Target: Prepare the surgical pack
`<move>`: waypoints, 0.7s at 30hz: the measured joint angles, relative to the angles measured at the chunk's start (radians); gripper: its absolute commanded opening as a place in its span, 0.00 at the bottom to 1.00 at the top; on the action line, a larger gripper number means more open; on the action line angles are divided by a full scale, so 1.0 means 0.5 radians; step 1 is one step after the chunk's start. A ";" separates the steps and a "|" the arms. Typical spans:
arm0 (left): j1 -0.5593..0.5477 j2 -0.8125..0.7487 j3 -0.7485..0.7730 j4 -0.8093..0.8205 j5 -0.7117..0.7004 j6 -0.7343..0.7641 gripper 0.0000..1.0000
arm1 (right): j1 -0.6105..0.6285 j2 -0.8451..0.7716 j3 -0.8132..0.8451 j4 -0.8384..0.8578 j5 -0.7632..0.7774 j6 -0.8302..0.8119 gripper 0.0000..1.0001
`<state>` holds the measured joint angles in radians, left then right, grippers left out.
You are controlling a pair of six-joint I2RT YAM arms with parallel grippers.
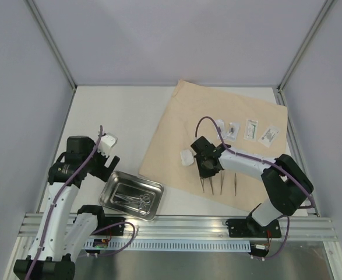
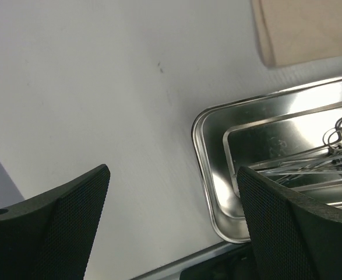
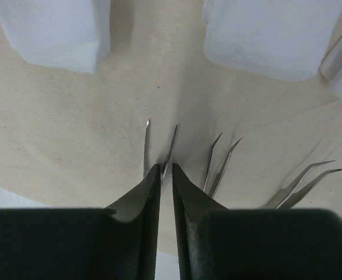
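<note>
This is a robotics lab test cell, not a room anyone lives or operates in. A white desk (image 1: 112,116) fills the middle of the top view, boxed in on the left, right and top of the frame by plain pale panels (image 1: 176,35) set in bare aluminium posts (image 1: 51,44). Along the bottom edge runs a slotted aluminium rail (image 1: 182,224) with two white robot arms (image 1: 60,204) bolted to it, purple cables (image 1: 208,121) looped over them. The surgical goods are laid out as props: a tan wrap sheet (image 1: 176,140), a steel tray (image 1: 140,179), tweezers (image 1: 222,184) and small packets (image 1: 252,129).
</note>
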<state>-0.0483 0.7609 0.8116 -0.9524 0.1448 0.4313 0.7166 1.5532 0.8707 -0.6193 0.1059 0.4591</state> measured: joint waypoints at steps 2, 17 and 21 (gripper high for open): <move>0.001 -0.005 0.069 -0.013 0.140 0.025 1.00 | 0.000 0.038 -0.012 0.024 -0.010 0.001 0.15; 0.000 -0.027 0.075 0.136 0.437 -0.080 1.00 | 0.057 0.036 0.153 -0.156 0.127 -0.064 0.00; 0.001 -0.040 0.024 0.196 0.226 -0.122 1.00 | 0.268 -0.024 0.431 -0.243 0.282 -0.191 0.01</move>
<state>-0.0479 0.7406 0.8238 -0.8543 0.2577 0.3702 0.8505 1.5410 1.0863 -0.7410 0.2466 0.3637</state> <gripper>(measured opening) 0.997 0.008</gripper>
